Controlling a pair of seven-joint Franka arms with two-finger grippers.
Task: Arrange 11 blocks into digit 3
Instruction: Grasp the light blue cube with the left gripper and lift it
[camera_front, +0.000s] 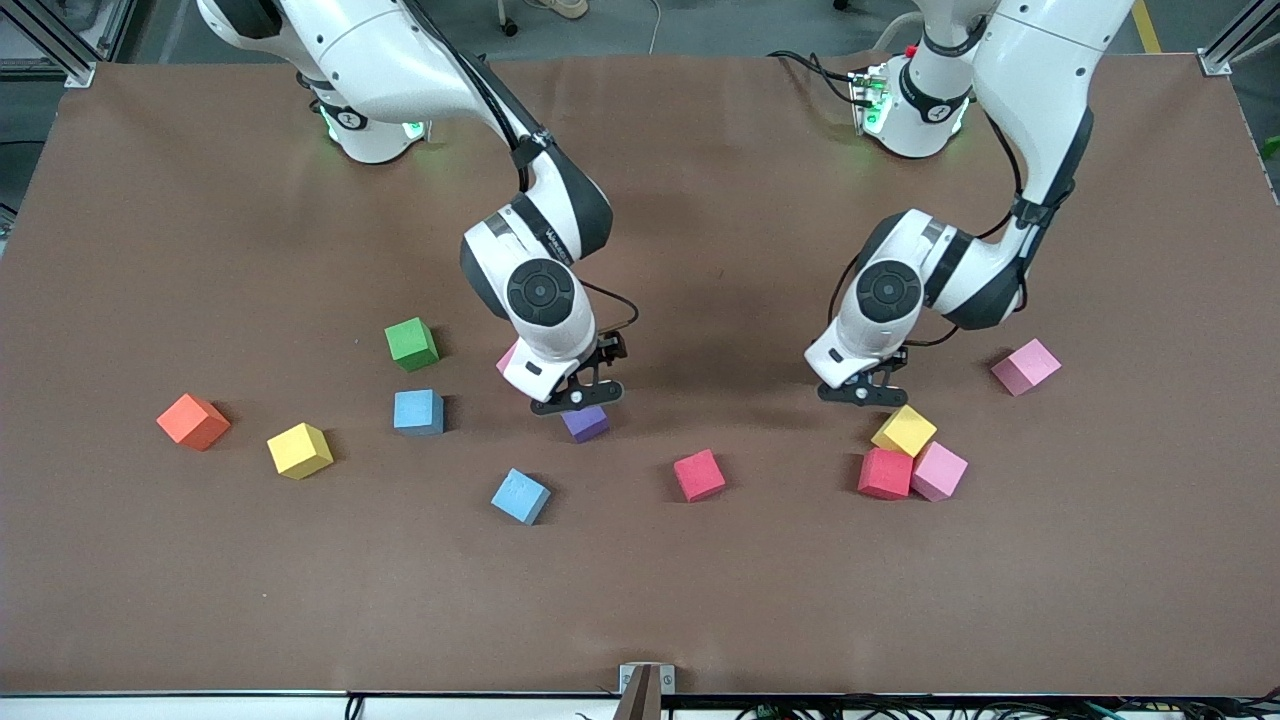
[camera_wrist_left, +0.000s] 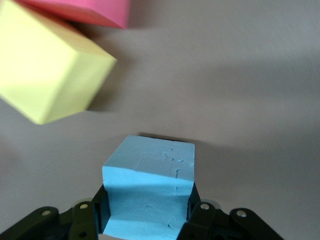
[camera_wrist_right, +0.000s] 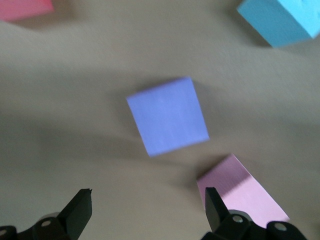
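Gripping: left end effector (camera_wrist_left: 145, 220) clamped on a light blue block (camera_wrist_left: 150, 185), fingers pressed to two of its sides, low at the desk (camera_front: 700, 600).
Left arm pose: reaches down from its base, wrist bent toward the front camera; end effector beside the yellow block (camera_front: 905, 430).
Right end effector (camera_wrist_right: 147, 207): fingers apart, nothing between them, over the purple block (camera_front: 585, 423).
Right arm pose: folded forward, wrist pointing down at mid-desk.
Cluster by left end effector: yellow block touching a red block (camera_front: 885, 473) and a pink block (camera_front: 939, 471).
In the way: pink block (camera_wrist_right: 240, 192) just beside the purple one, mostly hidden under the right wrist in the front view.
Scattered: green block (camera_front: 411, 343), other blue blocks (camera_front: 419, 411), red block (camera_front: 699, 475), yellow block (camera_front: 299, 450), pink block (camera_front: 1025, 367).
Orange cube (camera_front: 193, 421): toward the right arm's end, apart.
Digit 3: no bars formed, blocks loose.
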